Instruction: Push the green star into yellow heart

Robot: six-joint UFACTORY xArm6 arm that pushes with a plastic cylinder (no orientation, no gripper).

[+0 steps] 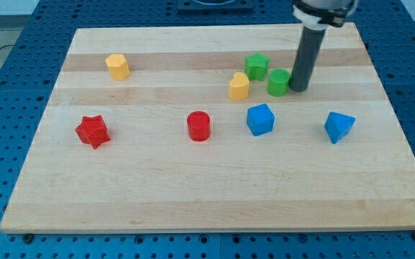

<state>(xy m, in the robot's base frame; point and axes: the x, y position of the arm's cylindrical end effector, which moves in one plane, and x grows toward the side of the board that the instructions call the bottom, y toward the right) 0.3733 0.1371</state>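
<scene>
The green star (257, 66) sits on the wooden board at the upper middle-right. The yellow heart (239, 85) lies just below and to the left of it, nearly touching. A green round block (278, 83) stands to the right of the heart. My tip (298, 90) is against the right side of the green round block, to the lower right of the green star.
A yellow hexagon-like block (118, 66) sits at the upper left. A red star (92, 132) is at the left, a red cylinder (199, 126) in the middle. A blue cube-like block (260, 119) and a blue block (339, 126) lie at the lower right. The board (214, 201) has edges all around.
</scene>
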